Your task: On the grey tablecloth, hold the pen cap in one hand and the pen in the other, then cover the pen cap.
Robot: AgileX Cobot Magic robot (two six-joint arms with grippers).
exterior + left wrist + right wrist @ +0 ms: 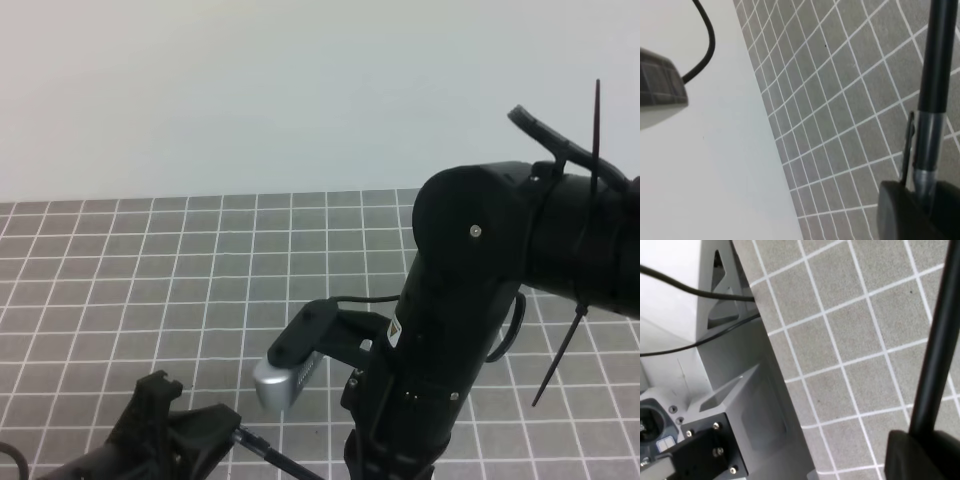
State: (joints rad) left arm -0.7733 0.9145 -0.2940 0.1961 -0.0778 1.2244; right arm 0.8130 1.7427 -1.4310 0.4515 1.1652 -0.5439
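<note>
Steeply tilted pen (936, 65) — long axis near-vertical in both wrist views.

The far half of the grey tablecloth (180, 250) lies open from the left edge to the right arm; a gripper could pass there. The near edge is obstructed. The right arm (470, 330) stands over the near right area, and the left gripper (170, 430) occupies the near left corner.
</note>
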